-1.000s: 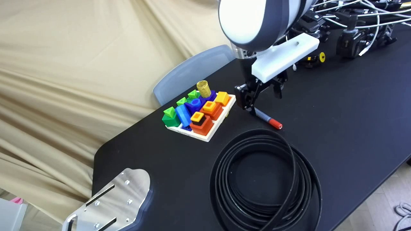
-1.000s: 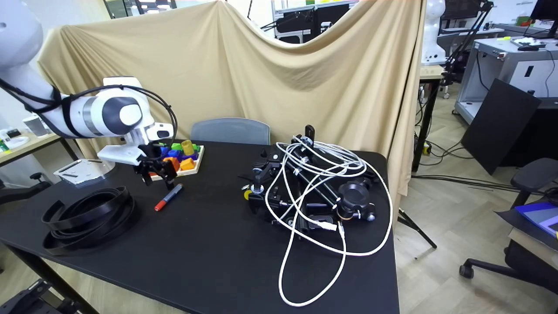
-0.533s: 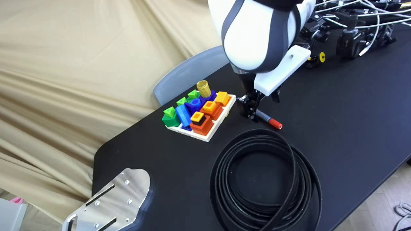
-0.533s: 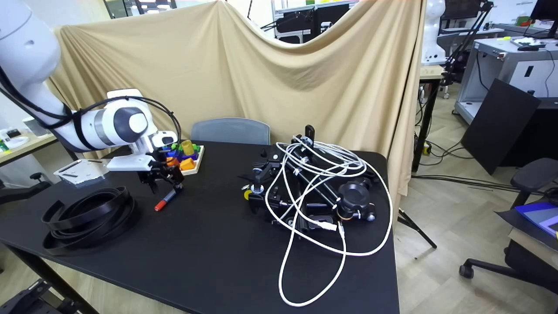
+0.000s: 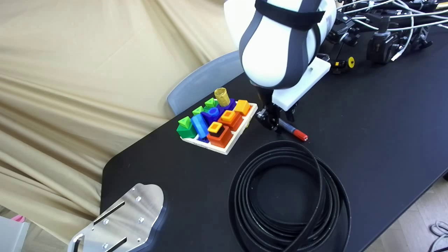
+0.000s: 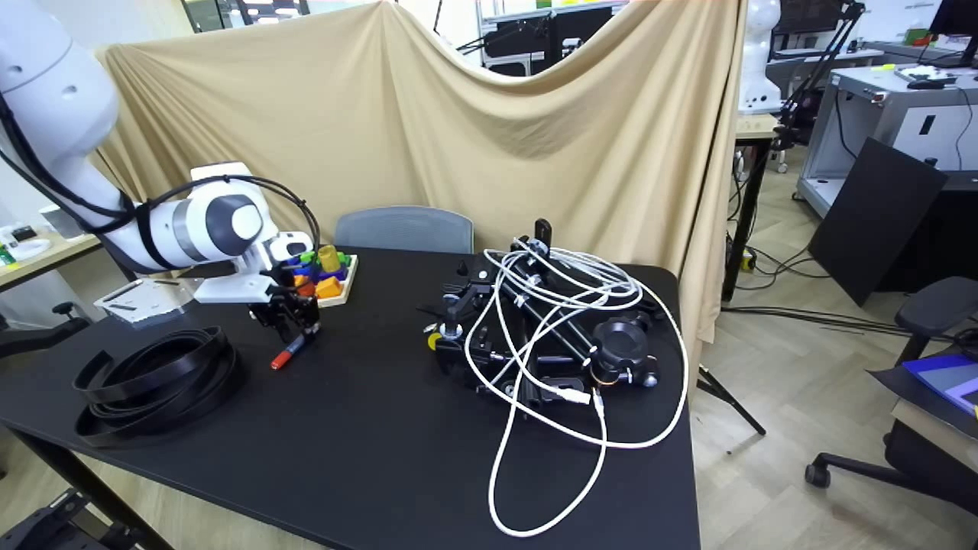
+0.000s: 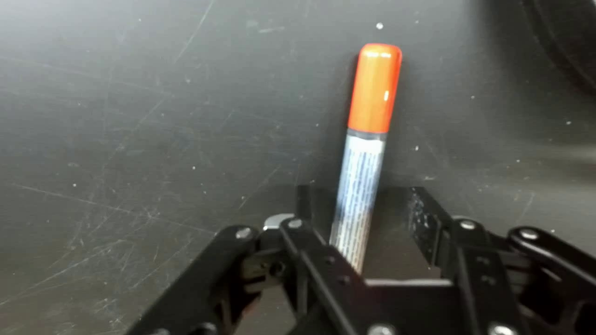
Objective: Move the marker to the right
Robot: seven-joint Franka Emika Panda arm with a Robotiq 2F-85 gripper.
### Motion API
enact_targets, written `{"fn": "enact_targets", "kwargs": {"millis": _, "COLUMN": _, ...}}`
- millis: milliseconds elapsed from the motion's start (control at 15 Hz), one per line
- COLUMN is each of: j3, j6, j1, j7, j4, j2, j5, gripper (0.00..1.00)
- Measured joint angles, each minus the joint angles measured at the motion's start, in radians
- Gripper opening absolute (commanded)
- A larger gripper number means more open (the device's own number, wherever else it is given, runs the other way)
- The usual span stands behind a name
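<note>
The marker (image 7: 364,151) lies on the table (image 5: 367,133), unmoved, so the shift to the right has not begun. What has changed is the gripper (image 7: 361,195): over the last second it has come down astride the marker and its gap has narrowed, which I read as a grasp being set up. The fingers (image 7: 423,223) stand part-way spread with the marker between them, not yet held; one is clear of it, the other nearer, any contact hidden. Coil (image 5: 241,196) and tray (image 5: 239,133) sit near.
</note>
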Motion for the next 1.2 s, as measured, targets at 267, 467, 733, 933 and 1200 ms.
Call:
{"fn": "enact_targets", "kwargs": {"millis": 267, "j3": 0.000, "j6": 0.011, "j1": 0.000, "j7": 0.000, "j4": 0.003, "j2": 0.004, "j5": 0.001, "gripper": 0.01}}
{"fn": "enact_targets", "kwargs": {"millis": 467, "j3": 0.000, "j6": 0.022, "j1": 0.001, "j7": 0.000, "j4": 0.004, "j2": 0.004, "j5": 0.001, "gripper": 0.05}}
{"fn": "enact_targets", "kwargs": {"millis": 733, "j3": -0.003, "j6": 0.025, "j1": 0.001, "j7": 0.000, "j4": 0.003, "j2": -0.004, "j5": 0.001, "gripper": 0.05}}
{"fn": "enact_targets", "kwargs": {"millis": 933, "j3": -0.017, "j6": 0.025, "j1": 0.002, "j7": 0.002, "j4": -0.007, "j2": -0.033, "j5": 0.001, "gripper": 0.05}}
{"fn": "enact_targets", "kwargs": {"millis": 1200, "j3": -0.054, "j6": 0.025, "j1": -0.001, "j7": 0.014, "j4": -0.071, "j2": -0.110, "j5": 0.003, "gripper": 0.05}}
